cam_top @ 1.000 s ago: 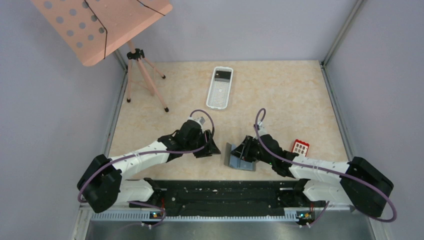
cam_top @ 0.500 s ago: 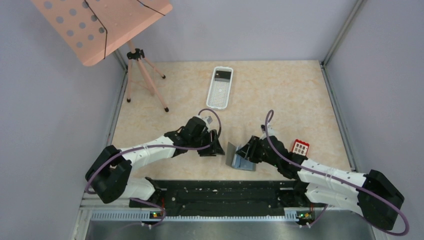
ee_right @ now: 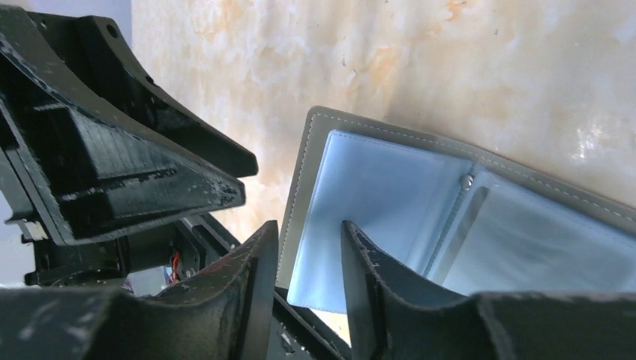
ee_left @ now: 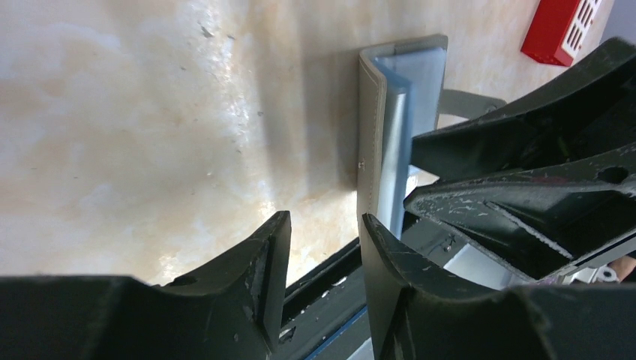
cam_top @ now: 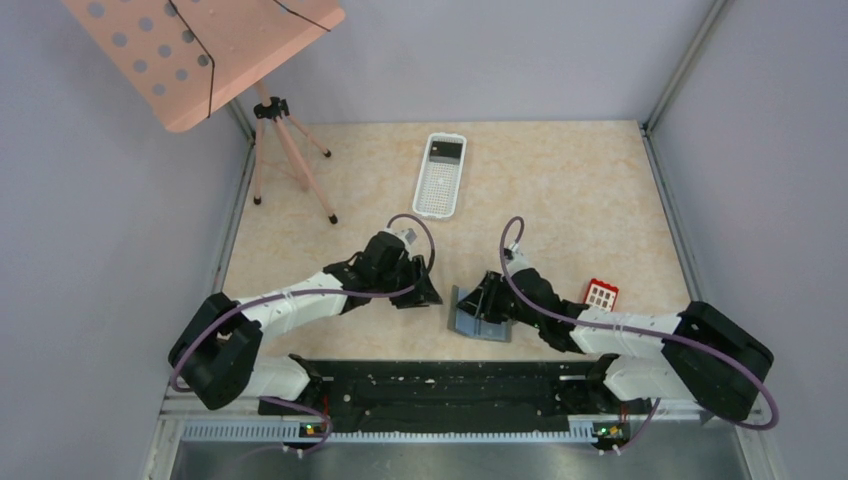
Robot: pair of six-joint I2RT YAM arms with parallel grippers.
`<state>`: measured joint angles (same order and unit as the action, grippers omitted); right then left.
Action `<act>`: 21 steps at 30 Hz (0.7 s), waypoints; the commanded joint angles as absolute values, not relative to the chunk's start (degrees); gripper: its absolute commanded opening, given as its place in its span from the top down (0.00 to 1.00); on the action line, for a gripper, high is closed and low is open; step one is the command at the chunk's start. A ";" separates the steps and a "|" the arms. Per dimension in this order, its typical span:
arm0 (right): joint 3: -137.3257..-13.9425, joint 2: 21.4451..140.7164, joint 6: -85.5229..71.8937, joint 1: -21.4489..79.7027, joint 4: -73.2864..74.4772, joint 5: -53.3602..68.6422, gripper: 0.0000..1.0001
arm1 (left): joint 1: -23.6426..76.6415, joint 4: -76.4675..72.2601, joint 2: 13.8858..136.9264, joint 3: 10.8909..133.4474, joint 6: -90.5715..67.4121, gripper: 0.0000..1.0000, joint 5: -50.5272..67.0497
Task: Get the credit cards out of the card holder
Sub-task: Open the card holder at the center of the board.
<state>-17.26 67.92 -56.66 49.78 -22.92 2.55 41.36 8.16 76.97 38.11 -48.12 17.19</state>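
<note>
No card is seen out yet: the small red rectangular box with white squares (cam_top: 601,294) lies flat on the beige marbled table (cam_top: 560,200), just beyond the right arm and well apart from the flat grey bifold card holder with blue-grey inner pockets (cam_top: 478,322). The holder rests near the front edge between the two arms. It is opened into an L, one half lying on the table and the other standing roughly upright. The right gripper (ee_right: 307,229) has its jaws parted to a narrow gap, with both fingertips on the inner, pocket side of the raised half, so it reads as in front of the flap rather than clamped on it. The left gripper (ee_left: 324,225) sits just beside the outer face of that raised half, jaws moderately apart with bare table showing between them and nothing held. Whether its nearer finger touches the holder cannot be told. No pale card is seen lying out anywhere, and the pockets look uniformly blue-grey, so whether one sits inside is unclear. By this reading no card has been taken out yet, with any card to be drawn from the opened pockets
</note>
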 commanded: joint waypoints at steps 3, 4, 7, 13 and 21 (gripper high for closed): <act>-14.98 72.35 -55.92 50.28 -31.97 2.08 0.80 | 37.77 7.49 74.02 36.22 -48.52 0.54 16.52; -14.12 72.23 -56.32 50.30 -32.62 1.27 0.83 | 37.44 7.41 73.98 36.26 -48.22 0.54 17.13; -13.27 72.33 -56.71 50.27 -31.91 -0.77 0.86 | 37.36 6.50 74.28 36.42 -47.43 0.54 19.15; -15.25 77.62 -56.36 50.27 -30.85 -0.19 0.88 | 37.42 3.40 75.79 35.73 -47.31 0.51 21.54; -18.77 81.38 -55.07 50.99 -24.70 -0.21 0.88 | 38.03 0.52 75.98 35.93 -47.82 0.59 25.25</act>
